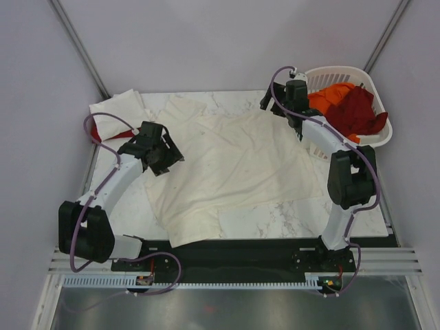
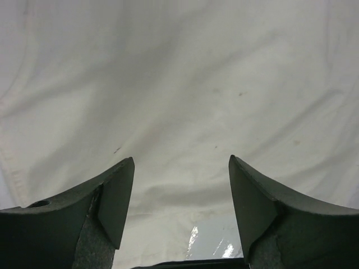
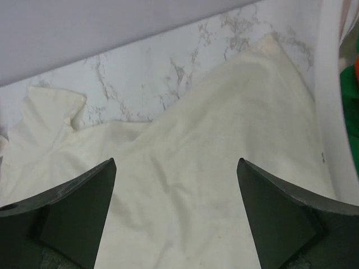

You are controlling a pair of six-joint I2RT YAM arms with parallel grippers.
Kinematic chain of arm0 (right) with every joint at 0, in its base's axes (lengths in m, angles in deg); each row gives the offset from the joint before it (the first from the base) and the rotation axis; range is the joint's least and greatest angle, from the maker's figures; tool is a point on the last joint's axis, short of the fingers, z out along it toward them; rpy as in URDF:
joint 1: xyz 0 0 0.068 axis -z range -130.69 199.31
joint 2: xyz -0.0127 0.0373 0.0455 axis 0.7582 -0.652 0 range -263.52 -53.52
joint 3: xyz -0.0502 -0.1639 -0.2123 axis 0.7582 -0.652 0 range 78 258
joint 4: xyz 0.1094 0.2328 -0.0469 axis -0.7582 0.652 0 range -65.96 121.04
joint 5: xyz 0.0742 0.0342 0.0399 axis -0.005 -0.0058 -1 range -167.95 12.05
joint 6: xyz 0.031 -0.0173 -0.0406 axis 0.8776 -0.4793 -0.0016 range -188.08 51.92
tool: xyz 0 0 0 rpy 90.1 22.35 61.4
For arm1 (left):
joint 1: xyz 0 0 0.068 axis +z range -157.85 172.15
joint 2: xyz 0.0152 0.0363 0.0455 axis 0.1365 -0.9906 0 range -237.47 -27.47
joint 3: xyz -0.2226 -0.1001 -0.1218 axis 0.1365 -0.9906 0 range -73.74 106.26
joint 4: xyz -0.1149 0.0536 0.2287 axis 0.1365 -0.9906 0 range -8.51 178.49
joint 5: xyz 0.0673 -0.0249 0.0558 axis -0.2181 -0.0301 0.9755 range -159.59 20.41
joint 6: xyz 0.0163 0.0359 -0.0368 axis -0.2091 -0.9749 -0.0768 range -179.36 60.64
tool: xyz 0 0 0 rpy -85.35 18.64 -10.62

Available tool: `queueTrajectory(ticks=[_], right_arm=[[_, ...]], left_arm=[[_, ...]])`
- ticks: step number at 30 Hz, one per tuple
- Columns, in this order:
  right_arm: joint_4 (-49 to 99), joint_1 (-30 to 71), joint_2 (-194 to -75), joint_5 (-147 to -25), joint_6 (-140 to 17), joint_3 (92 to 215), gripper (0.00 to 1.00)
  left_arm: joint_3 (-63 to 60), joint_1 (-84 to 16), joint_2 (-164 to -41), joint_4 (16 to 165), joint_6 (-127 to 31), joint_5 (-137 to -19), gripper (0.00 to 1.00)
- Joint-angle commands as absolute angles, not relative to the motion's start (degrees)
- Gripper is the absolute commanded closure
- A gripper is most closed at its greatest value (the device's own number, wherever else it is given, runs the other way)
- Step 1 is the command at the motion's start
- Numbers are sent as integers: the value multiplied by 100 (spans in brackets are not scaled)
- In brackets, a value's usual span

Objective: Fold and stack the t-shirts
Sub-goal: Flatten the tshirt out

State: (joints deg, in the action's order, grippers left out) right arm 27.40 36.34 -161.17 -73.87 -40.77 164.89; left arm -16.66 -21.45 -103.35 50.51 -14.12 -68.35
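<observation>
Seen from above, a cream t-shirt (image 1: 234, 165) lies spread across the marble surface (image 1: 302, 213), with my two arms reaching in from either side. Only this view takes in the whole white basket (image 1: 385, 130) at the far right, holding an orange shirt (image 1: 333, 93) and a red shirt (image 1: 361, 113). It alone also shows the white cloth (image 1: 120, 110) bunched in the far left corner.

My wrist cameras show what the overhead view cannot: both sets of jaws stand wide apart, gripping nothing. My left claw (image 2: 180, 162) hangs over the t-shirt's left edge. Cream fabric fills nearly the whole left wrist view, dotted with a few dark specks (image 2: 240, 94). A gleam of bare surface shows low between the fingers. They do not touch the fabric.

My right claw (image 3: 176, 162) hangs over the t-shirt's far right corner, just beside the basket, whose wall runs down the right edge of that view. The fabric spreads beneath and beyond the fingers, with bare marble past it.
</observation>
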Motion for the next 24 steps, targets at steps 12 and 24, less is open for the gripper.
queueTrajectory(ticks=[12, 24], right_arm=[[2841, 3419, -17251, -9098, -4100, 16798, 2], [4073, 4438, -17928, -7453, -4224, 17520, 2]], left_arm=[[-941, -2103, -11113, 5931, -2051, -6528, 24], [-500, -2103, -11764, 6116, -2270, -6923, 27]])
